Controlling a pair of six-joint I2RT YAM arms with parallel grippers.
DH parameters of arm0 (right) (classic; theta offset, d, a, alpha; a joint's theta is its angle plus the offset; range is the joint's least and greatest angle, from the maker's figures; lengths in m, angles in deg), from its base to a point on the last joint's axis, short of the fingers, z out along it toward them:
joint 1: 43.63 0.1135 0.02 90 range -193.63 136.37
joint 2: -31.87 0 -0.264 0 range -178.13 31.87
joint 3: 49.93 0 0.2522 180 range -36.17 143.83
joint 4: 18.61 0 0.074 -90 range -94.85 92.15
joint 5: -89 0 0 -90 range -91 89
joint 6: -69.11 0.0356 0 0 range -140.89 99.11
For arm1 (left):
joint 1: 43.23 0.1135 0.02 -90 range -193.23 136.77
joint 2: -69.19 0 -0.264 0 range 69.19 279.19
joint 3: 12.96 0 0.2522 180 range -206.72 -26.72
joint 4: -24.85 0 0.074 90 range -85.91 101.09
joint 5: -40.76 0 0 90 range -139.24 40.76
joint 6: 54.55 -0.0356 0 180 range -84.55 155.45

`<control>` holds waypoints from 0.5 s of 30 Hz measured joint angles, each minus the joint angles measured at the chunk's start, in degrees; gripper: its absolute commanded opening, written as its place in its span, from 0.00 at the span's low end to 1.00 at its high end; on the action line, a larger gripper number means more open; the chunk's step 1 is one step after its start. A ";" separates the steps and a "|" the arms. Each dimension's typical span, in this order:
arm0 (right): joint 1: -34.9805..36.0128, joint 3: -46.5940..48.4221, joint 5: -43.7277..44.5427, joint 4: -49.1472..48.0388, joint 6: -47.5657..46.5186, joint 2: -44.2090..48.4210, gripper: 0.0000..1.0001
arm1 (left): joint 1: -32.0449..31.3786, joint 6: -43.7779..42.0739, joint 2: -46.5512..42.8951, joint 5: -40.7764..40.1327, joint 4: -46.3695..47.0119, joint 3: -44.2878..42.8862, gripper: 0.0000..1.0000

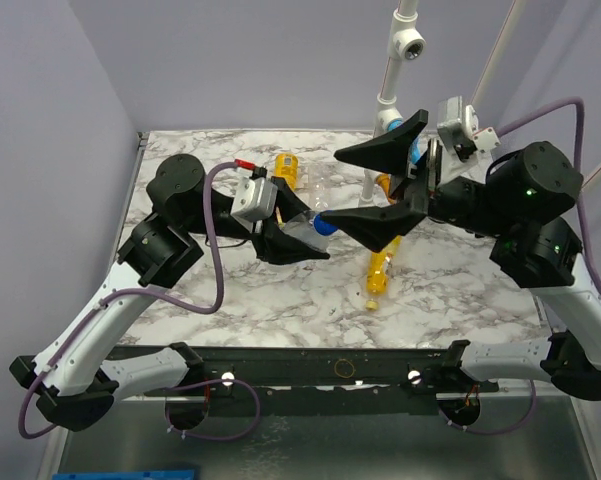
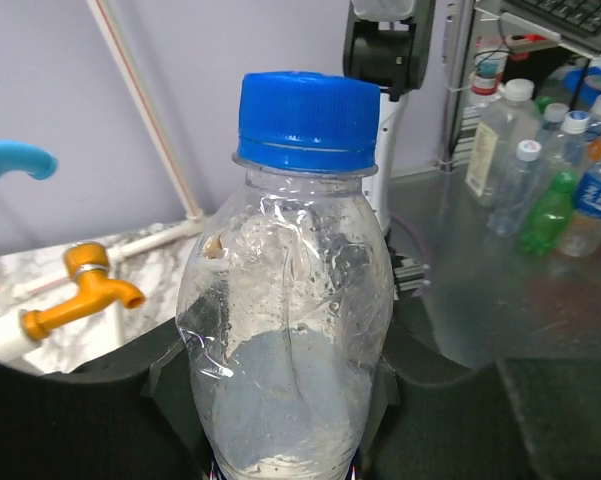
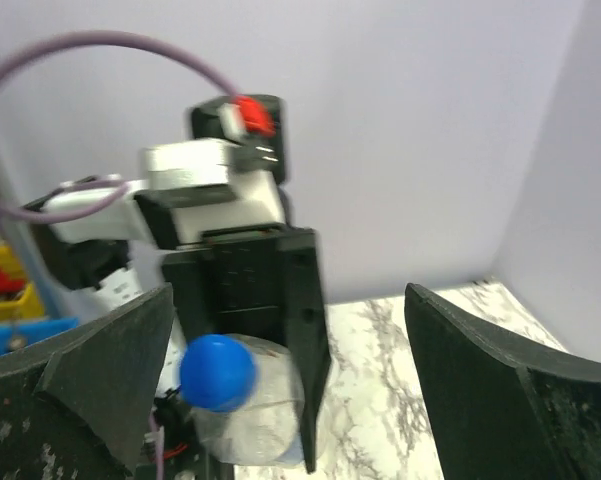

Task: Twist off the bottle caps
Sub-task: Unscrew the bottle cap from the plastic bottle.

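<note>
The left gripper (image 1: 313, 236) is clamped narrow around the body of a clear bottle (image 2: 280, 330). It holds the bottle up over the middle of the desk (image 1: 460, 290), with the neck turned toward the right arm. The blue cap (image 2: 305, 118) sits screwed on the bottle's neck. The right gripper (image 1: 336, 186) stands wide, its two fingers (image 3: 500, 390) spread either side of the cap without touching it. In the right wrist view the cap lies nearer the left-hand finger. An orange-filled bottle (image 1: 381, 262) lies on its side toward the desk's near edge, right of centre. A second yellow bottle (image 1: 286, 167) rests near the far edge.
</note>
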State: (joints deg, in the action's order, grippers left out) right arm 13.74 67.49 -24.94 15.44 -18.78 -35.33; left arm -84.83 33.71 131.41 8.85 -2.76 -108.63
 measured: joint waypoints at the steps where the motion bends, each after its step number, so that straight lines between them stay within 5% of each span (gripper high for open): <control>1: 0.00 -1.11 2.80 -1.46 0.20 0.07 1.00 | -0.04 -1.25 -0.46 -0.33 -0.24 0.20 0.00; 6: -0.07 -5.64 10.82 -4.31 0.92 0.07 1.00 | -0.04 -9.97 -2.49 -2.14 -0.90 1.46 0.00; 15: -0.09 -12.63 10.67 -10.01 2.43 5.55 1.00 | -0.04 -25.51 -4.92 -5.73 -2.10 4.83 0.00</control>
State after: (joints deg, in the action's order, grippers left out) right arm 13.65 54.85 -14.27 5.43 -16.35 -29.78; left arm -84.88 8.21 126.49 3.12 -4.85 -103.80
